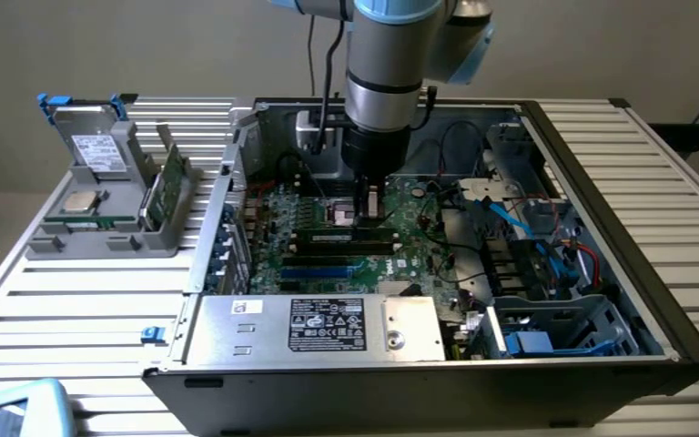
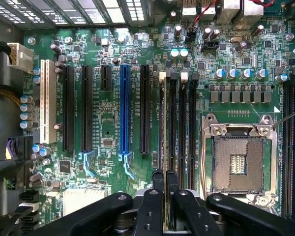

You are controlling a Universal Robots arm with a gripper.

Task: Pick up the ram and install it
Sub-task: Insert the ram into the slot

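The ram (image 2: pixel 164 128) is a thin green stick seen edge-on in the wrist view, standing along one of the black memory slots (image 2: pixel 182 123) beside the empty processor socket (image 2: pixel 238 162). My gripper (image 2: pixel 164 174) is shut on it, one black finger on each side. In the exterior view the gripper (image 1: pixel 371 214) reaches straight down into the open computer case, and the ram (image 1: pixel 347 238) lies as a dark bar low on the green motherboard (image 1: pixel 325 269). Whether the stick is pressed fully into the slot cannot be told.
Black case walls (image 1: pixel 592 182), cables (image 1: pixel 508 218) and a silver power supply (image 1: pixel 313 323) crowd around the motherboard. On the slatted table at the exterior view's left, a grey holder (image 1: pixel 70 241) carries a boxy drive (image 1: pixel 101 150), a square silver chip (image 1: pixel 79 202) and another green board (image 1: pixel 174 187).
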